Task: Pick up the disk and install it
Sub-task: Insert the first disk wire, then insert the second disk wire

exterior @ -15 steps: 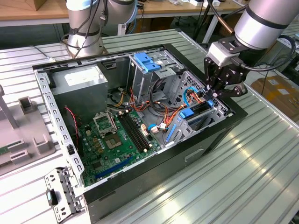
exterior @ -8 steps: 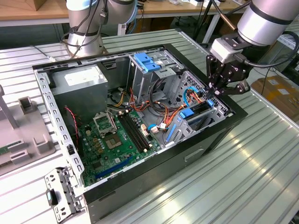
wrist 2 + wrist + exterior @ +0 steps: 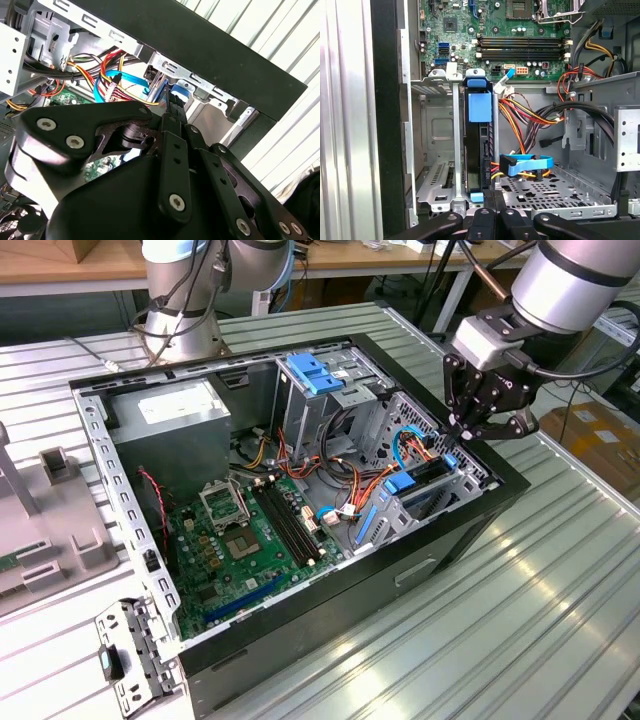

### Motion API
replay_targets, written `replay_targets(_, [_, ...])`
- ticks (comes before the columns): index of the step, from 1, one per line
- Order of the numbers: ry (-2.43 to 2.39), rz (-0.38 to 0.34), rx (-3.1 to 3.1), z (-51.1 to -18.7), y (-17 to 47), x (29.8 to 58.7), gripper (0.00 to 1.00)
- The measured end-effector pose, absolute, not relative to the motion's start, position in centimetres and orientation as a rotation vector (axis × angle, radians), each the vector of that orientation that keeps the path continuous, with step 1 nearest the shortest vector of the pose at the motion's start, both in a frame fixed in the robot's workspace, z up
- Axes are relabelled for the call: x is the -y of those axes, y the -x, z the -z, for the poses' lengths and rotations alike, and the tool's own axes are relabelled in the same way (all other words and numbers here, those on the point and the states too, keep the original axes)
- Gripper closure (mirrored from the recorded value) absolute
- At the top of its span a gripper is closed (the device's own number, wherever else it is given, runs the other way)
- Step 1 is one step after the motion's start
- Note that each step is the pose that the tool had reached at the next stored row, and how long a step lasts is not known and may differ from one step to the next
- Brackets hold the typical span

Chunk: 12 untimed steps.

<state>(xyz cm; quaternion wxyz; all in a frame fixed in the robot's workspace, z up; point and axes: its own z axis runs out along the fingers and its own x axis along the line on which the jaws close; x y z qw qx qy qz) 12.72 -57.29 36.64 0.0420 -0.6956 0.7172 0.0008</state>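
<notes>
I am looking down past the black metal claw (image 3: pixel 492 220) in the first wrist view, where its fingers are sitting pressed together, holding nothing. Its tips are hovering just above the edge of the one disk (image 3: pixel 479 150), a flat drive with blue plastic rails, which is standing on edge in the silver sheet-metal drive bay (image 3: pixel 437 150) at the black case wall. I am counting one blue tab at the disk's top and one small one at its foot. I am not making out any readable writing on it.

Beyond it, the green motherboard (image 3: pixel 520 35) is carrying four black memory slots. In the exterior view the claw (image 3: pixel 470 432) is hanging over the same corner of the open black computer case (image 3: pixel 440 540), with the disk (image 3: pixel 425 475) below it. Farther off, one grey box-shaped power supply (image 3: pixel 170 430) is showing a white sticker I cannot read. The case is lying on the ribbed metal worktop (image 3: pixel 540 620).
</notes>
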Motion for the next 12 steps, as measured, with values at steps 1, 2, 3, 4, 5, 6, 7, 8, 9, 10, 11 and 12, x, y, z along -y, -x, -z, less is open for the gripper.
replay_targets(1, [2.129, -0.002, -2.195, -36.65, -12.72, 57.29, 0.89])
replay_targets(2, [2.129, -0.002, -2.195, -36.65, -12.72, 57.29, 0.89])
replay_targets(3, [2.129, -0.002, -2.195, -36.65, -12.72, 57.29, 0.89])
replay_targets(4, [2.129, -0.002, -2.195, -36.66, -12.72, 57.29, 0.89])
replay_targets(5, [2.129, -0.003, -2.195, -36.66, -12.72, 57.29, 0.89])
replay_targets(6, [2.129, -0.003, -2.195, -36.67, -12.72, 57.29, 0.89])
replay_targets(7, [2.129, -0.002, -2.195, -36.67, -12.70, 57.29, 0.89])
replay_targets(8, [2.129, -0.002, -2.195, -36.67, -12.68, 57.29, 0.89])
replay_targets(9, [2.129, -0.002, -2.195, -36.67, -12.62, 57.29, 0.89])
replay_targets(10, [2.129, -0.003, -2.195, -36.67, -12.54, 57.28, 0.89])
replay_targets(11, [2.129, -0.003, -2.195, -36.67, -12.47, 57.28, 0.89])
replay_targets(12, [2.129, -0.003, -2.195, -36.67, -12.37, 57.26, 0.89])
